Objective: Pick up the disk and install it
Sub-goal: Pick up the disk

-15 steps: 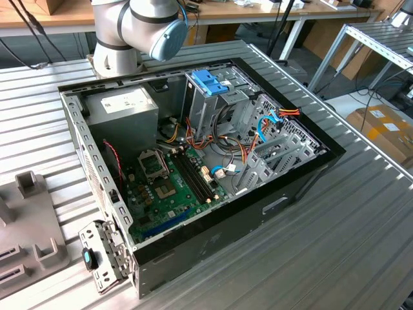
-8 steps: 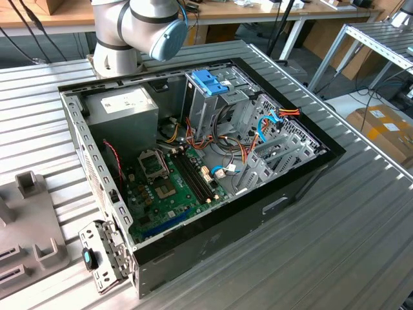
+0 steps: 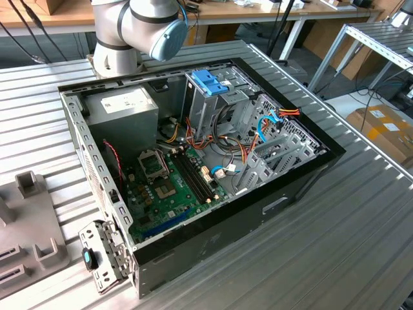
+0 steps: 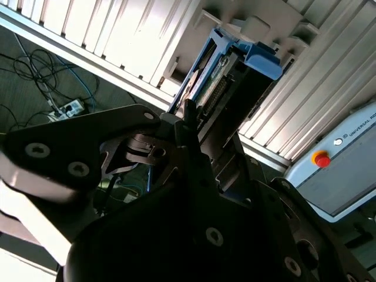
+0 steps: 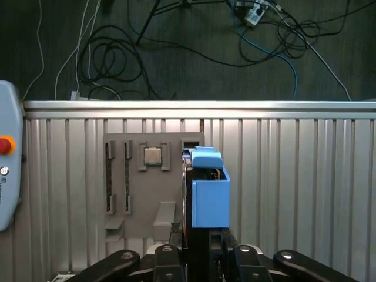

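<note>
Gripper is pinching the disk right now, jaws pressing on its flat sides, so the disk is sticking straight out from between them. In the first wrist view it's showing edge-on, with a blue side rail facing the camera. Just past the gripper, behind the disk, a grey fixture tray is sitting on the ribbed metal counter with a small square chip resting in it. Can't tell if the disk is touching that tray. In the exterior view, the open PC case is lying on the counter.
</note>
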`<state>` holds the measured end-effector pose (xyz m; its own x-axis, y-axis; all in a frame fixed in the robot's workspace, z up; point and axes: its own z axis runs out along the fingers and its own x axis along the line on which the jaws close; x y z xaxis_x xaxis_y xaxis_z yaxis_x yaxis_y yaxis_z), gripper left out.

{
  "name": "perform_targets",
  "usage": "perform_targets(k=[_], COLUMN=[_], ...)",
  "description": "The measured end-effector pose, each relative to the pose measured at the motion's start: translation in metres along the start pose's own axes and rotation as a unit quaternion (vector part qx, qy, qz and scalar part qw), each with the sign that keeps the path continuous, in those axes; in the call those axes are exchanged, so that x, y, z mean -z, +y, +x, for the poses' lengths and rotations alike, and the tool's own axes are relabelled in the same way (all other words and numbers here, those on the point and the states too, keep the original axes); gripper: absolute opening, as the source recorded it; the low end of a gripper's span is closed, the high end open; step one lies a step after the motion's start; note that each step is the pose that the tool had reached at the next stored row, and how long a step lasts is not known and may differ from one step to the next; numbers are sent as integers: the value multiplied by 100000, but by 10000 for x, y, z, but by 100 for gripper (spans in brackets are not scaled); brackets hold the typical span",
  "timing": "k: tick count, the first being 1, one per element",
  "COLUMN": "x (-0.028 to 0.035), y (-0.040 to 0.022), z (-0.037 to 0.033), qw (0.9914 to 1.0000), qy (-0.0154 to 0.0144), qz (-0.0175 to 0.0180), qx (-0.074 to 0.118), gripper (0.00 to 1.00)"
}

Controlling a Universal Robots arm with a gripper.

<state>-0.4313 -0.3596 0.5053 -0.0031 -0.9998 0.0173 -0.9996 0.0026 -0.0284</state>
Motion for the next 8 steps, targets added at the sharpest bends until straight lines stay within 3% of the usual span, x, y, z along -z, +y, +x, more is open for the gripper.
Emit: perform_targets(k=[8], x=[7], y=[0], z=[0], qw=[100000], qy=[-2], qz=[2], qx=[-2], gripper=[35])
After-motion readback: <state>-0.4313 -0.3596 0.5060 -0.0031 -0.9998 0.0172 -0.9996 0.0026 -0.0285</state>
